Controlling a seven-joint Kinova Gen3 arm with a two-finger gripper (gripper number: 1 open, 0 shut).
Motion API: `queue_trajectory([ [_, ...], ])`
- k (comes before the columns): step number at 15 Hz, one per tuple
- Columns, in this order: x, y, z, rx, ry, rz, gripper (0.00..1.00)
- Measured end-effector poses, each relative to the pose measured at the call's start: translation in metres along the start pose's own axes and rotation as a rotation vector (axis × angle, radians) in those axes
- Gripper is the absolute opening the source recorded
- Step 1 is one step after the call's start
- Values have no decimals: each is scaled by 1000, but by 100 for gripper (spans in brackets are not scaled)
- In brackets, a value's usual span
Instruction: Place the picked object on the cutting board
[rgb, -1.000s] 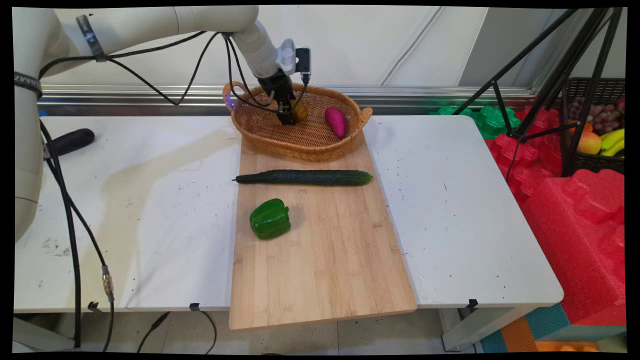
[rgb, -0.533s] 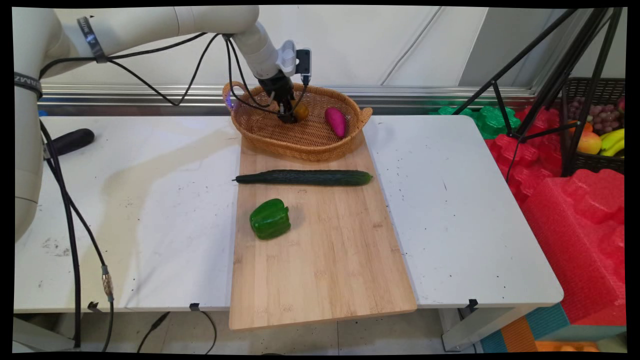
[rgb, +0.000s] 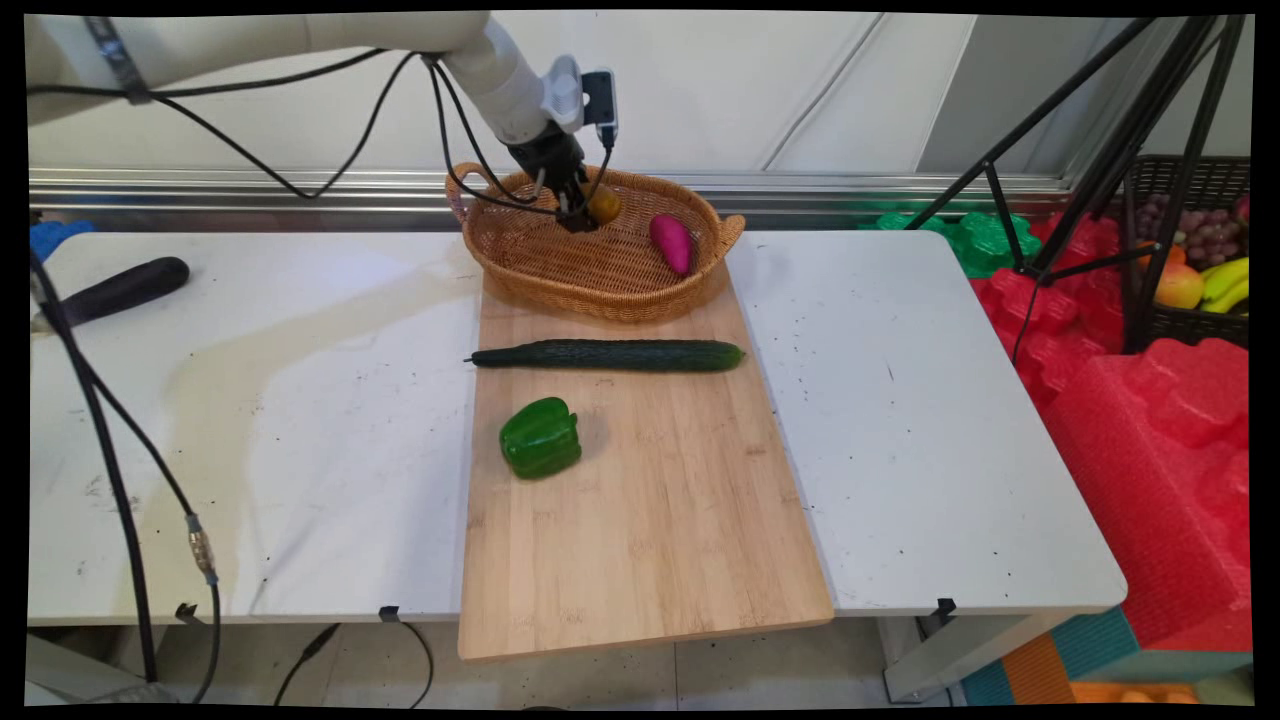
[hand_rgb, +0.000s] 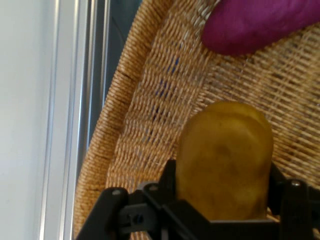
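Hand view shows the claw (hand_rgb: 225, 205) clamped on a yellow-brown potato (hand_rgb: 225, 155) — gripped across its width, its long axis running along the fingers — held above the wicker basket (rgb: 560, 285), with the purple sweet potato (rgb: 671, 243) just beside.

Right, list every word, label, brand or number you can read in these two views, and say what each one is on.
No text can be read in either view.
Strap on the arm, upper left of the main view: it bears marks, too small to read.
Wicker basket, potato in the gripper, purple sweet potato, cucumber, green pepper, wooden board: no lettering shows.
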Motion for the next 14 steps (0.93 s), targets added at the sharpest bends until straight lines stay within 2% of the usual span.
queue_trajectory([
  [6, 1, 19, -49, 41, 62, -49, 0],
  [10, 4, 44, -95, 72, 125, -113, 0],
  [14, 9, 67, -129, 82, 172, -161, 0],
])
